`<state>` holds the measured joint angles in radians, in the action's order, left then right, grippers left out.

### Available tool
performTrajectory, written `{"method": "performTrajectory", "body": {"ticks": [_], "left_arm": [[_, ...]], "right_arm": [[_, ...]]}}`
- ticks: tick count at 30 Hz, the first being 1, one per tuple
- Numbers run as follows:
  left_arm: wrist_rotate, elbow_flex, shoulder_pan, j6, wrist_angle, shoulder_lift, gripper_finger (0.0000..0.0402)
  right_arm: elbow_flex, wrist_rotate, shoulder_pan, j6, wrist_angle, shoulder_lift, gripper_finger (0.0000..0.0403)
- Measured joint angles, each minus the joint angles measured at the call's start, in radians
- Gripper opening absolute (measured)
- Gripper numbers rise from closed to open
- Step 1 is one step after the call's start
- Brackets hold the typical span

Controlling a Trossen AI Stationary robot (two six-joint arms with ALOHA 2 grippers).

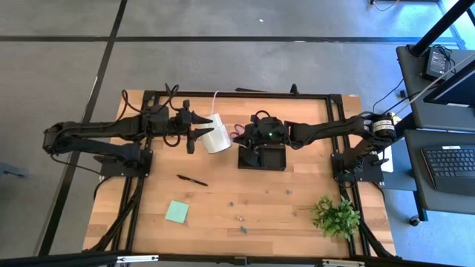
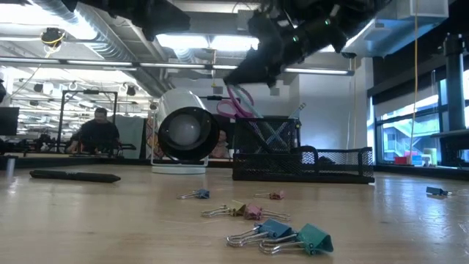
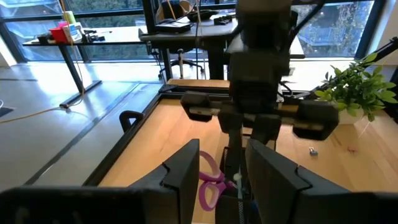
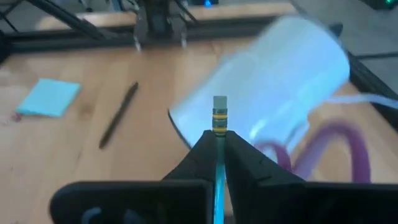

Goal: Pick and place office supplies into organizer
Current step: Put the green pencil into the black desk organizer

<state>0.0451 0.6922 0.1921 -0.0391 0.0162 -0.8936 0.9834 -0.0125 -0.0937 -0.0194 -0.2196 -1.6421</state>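
Observation:
My right gripper [image 4: 219, 140] is shut on a teal pencil [image 4: 219, 180] and hovers over the black mesh organizer [image 1: 261, 157] at mid-table. Purple scissors handles [image 4: 339, 140] stick up out of the organizer [image 2: 330, 165]. My left gripper [image 3: 221, 180] stands open, level, just left of the organizer and beside the white desk lamp [image 1: 217, 133], with nothing between its fingers. On the table lie a dark pen [image 1: 191, 179], a mint-green sticky pad [image 1: 177, 212] and several small binder clips [image 2: 278, 233]. My right gripper pinches the pencil between its two fingers just behind the eraser end [image 4: 219, 115], which pokes out past the fingertips. The shaft runs back along the fingers. The fingers come from the table's right, slanting down. The pencil is lifted clear of the table.
The white desk lamp stands just left of the organizer, close to both grippers. A green plant [image 1: 335, 215] sits at the near right. Small binder clips lie between the pen and the plant. Black frame rails border the table.

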Motion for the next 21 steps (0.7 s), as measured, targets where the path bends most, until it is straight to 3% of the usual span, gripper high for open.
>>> {"method": "performTrajectory", "body": {"ticks": [14,21], "left_arm": [[0.0,0.0,0.0,0.006,0.001,-0.001,0.0125],[0.0,0.0,0.0,0.018,0.001,-0.001,0.0125]], "right_arm": [[-0.073,-0.005,-0.002,-0.003,-0.061,0.0,0.0023],[-0.074,-0.092,-0.003,-0.002,-0.112,0.0,0.0025]]}}
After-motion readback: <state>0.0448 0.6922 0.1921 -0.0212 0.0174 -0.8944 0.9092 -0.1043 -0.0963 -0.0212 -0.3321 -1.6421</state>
